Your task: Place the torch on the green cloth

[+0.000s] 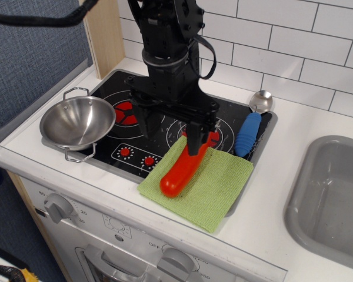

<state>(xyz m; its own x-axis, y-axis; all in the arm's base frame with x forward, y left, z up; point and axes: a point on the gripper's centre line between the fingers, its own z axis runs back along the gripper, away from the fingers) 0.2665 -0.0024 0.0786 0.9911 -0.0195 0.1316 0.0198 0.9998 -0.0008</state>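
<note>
The red-orange torch (pixel 181 169) lies on the light green cloth (pixel 217 189), at a slant along its left part, with the wider rounded end toward the front. My gripper (pixel 170 133) hangs just above and behind the torch, over the hob. Its fingers are spread apart and hold nothing. The right finger (pixel 194 140) stands in front of the torch's far end and hides part of it.
A steel bowl (pixel 76 121) sits on the hob's left. A blue ribbed-handled spoon (pixel 247 133) lies right of the cloth. The black hob (pixel 123 147) has red knobs. A grey sink (pixel 335 194) lies at right. A wooden post (pixel 103 41) and tiled wall stand behind.
</note>
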